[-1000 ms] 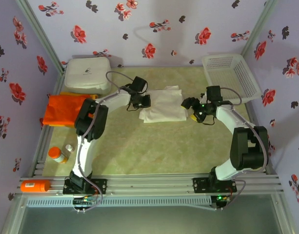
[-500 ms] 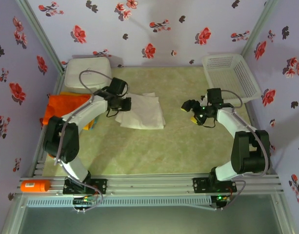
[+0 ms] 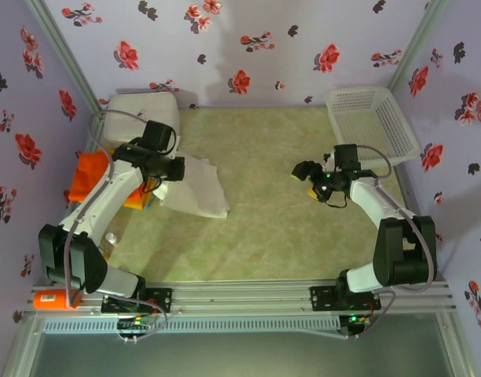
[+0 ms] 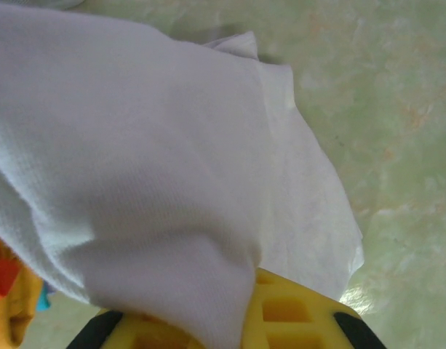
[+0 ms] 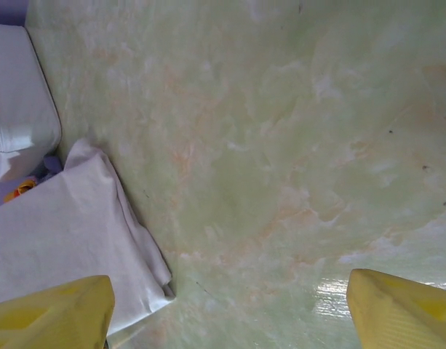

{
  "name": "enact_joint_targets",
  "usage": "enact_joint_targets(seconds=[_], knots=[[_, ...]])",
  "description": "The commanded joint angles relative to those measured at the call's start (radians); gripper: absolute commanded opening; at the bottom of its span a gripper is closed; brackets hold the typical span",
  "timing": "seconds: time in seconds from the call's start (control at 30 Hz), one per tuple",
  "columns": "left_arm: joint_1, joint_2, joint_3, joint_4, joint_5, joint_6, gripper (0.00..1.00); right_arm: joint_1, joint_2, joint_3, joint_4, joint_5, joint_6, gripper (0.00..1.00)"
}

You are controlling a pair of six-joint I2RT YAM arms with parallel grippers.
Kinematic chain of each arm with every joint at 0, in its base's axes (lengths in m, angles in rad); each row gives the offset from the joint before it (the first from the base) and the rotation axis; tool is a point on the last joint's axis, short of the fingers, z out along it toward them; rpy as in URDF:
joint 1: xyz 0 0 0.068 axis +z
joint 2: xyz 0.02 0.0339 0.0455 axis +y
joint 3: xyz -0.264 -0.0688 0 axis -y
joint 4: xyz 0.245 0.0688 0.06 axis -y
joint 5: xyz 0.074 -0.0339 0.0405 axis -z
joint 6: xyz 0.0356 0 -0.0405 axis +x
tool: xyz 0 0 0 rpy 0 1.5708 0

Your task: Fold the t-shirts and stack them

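The left hand [image 3: 169,168], clamped on the off-white t-shirt [image 3: 199,191], has carried it from the middle of the table [image 3: 287,236] to beside the orange t-shirt [image 3: 89,174], so stacking seems near; the right hand [image 3: 309,179] gapes empty.

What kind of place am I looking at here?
Probably a robot lab test cell, not a home: floral wallpaper on an aluminium frame, around a marbled table with a mesh basket and a white t-shirt.

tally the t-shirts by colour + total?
off-white t-shirt: 1
orange t-shirt: 1
yellow t-shirt: 1, mostly hidden, just an edge showing
blue t-shirt: 1, just an edge showing
total: 4
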Motion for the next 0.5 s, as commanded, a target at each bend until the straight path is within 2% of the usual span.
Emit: enact_joint_targets(seconds=[0.0, 0.2, 0.47], knots=[[0.033, -0.039, 0.069, -0.129, -0.027, 0.096, 0.0, 0.01, 0.021, -0.01, 0.047, -0.013, 0.013, 0.83], [0.092, -0.043, 0.148, -0.22, -0.065, 0.179, 0.0, 0.026, 0.053, -0.003, 0.071, -0.022, 0.029, 0.83], [0.136, -0.058, 0.263, -0.25, -0.072, 0.244, 0.0, 0.031, 0.066, 0.024, 0.046, -0.018, 0.023, 0.82]])
